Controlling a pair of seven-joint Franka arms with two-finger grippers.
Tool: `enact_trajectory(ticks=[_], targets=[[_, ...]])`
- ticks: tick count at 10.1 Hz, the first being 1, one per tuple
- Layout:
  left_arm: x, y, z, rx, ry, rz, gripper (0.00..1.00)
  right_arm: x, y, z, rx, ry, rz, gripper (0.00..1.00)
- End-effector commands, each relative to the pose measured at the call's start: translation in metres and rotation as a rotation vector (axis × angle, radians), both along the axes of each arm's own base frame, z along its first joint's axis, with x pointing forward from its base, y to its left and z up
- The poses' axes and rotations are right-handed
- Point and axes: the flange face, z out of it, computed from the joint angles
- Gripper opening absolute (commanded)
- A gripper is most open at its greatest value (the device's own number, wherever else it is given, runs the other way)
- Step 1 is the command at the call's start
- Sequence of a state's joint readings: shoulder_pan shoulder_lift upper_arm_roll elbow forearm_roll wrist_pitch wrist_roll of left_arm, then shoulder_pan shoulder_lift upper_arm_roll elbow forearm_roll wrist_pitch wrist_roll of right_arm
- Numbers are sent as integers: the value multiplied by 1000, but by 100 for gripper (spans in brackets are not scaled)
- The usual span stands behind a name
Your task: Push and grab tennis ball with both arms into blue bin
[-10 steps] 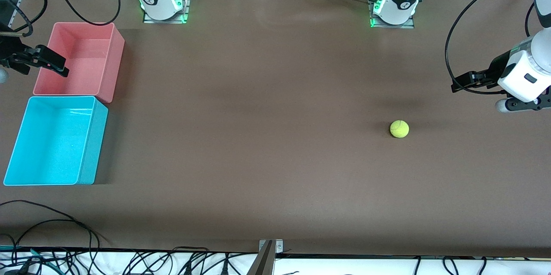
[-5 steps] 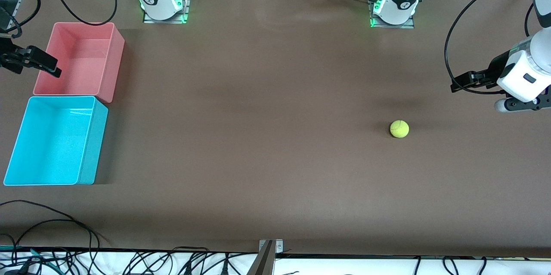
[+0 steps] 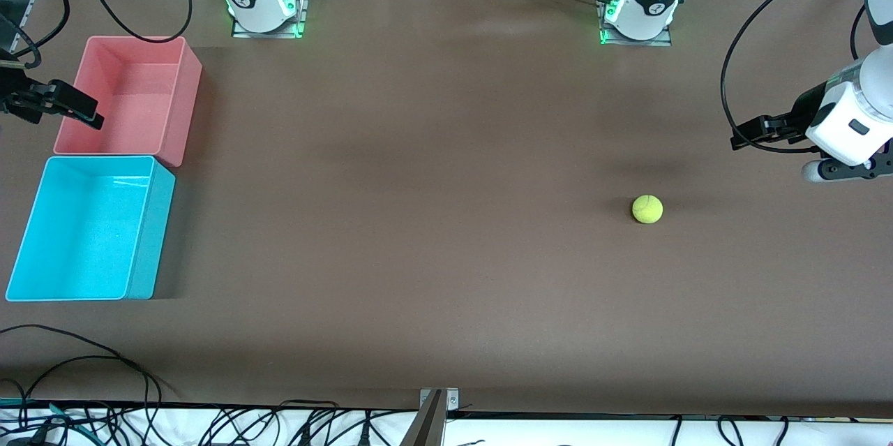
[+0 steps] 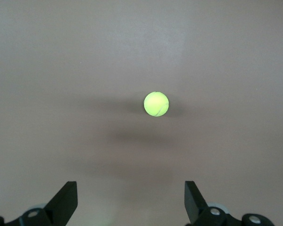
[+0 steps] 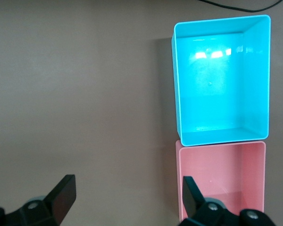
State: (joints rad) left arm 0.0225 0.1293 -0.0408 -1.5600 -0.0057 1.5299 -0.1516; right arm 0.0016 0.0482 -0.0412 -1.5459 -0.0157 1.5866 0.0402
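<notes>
At the right arm's end of the brown table (image 3: 432,278), the right gripper (image 3: 59,105) hangs in the air over the outer edge of the pink bin (image 3: 167,93), its 2 fingers (image 5: 61,197) spread wide apart with nothing between them. Just nearer the front camera, touching or almost touching the pink bin, stands the blue bin (image 3: 150,236), the task's goal. Both tubs are empty; only glare shows on the blue one's floor in the right wrist view.

Well apart from the 2 bins, toward the left arm's end of the table, the tennis ball (image 3: 647,209) sits alone on the bare surface. The left gripper (image 3: 748,136) hovers over the table's edge at that end, above and to the side of the ball, touching nothing. Its wrist camera looks straight down at the ball (image 4: 156,104), with both fingers (image 4: 66,201) standing fully apart.

The task appears to be at its opening: neither arm has made contact and the ball has yet to travel. The next move likely calls for the left arm to come down on the ball's outer side and push it along the table toward the bins, so that the right arm can grab it and drop it into the blue tub, not the pink one.
</notes>
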Motion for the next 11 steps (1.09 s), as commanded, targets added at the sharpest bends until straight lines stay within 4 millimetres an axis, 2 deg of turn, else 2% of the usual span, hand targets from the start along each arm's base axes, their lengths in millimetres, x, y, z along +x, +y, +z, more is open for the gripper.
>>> enact_trajectory(ticks=[1,8,11], targets=[[4,3,4,18,0,-3,100,3,2,3,17,-8,-8,100],[4,-2,5,18,-2,-11,100,3,2,3,27,-9,-10,100],[4,8,1,18,6,1,100,3,2,3,27,-9,-10,100]])
